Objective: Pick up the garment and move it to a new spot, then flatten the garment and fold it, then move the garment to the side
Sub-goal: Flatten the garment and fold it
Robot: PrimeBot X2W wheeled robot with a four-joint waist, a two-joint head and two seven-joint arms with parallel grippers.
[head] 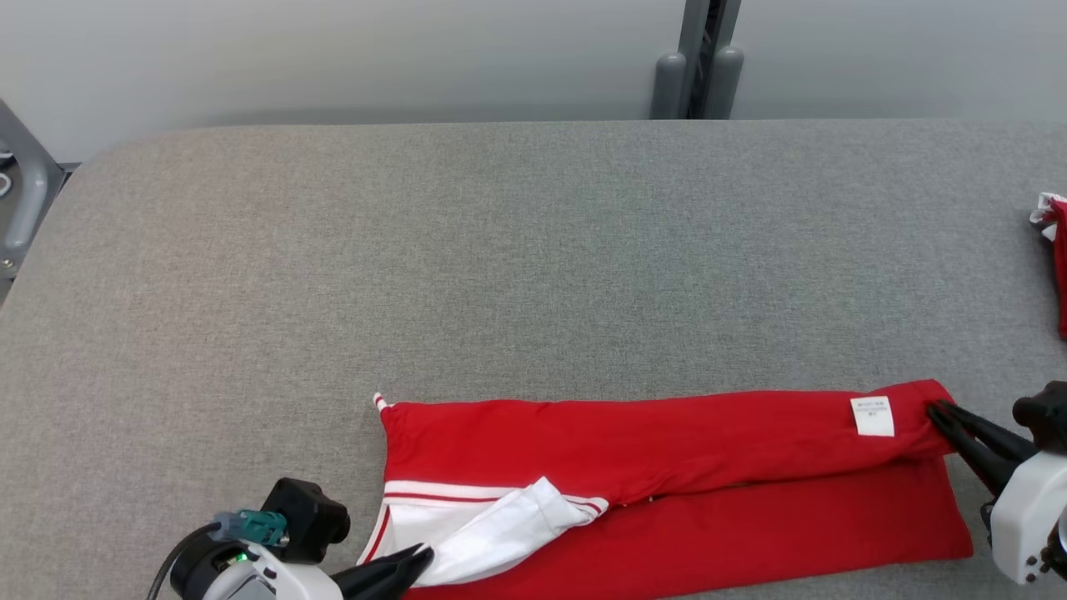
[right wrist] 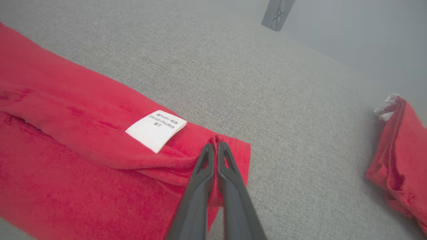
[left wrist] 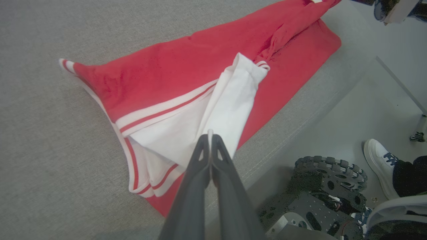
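The garment is red with a white sleeve and red-and-white striped trim. It lies stretched along the front of the grey table, its back strip folded forward over the rest. A white label shows near its right end. My left gripper is shut on the edge of the white sleeve, with a sliver of white cloth between its fingertips. My right gripper is shut on the red hem corner at the garment's right end, just beyond the label.
A second red piece of cloth lies at the table's right edge, also in the right wrist view. A grey post stands behind the table. Below the front edge are the robot's wheeled base and a person's white shoe.
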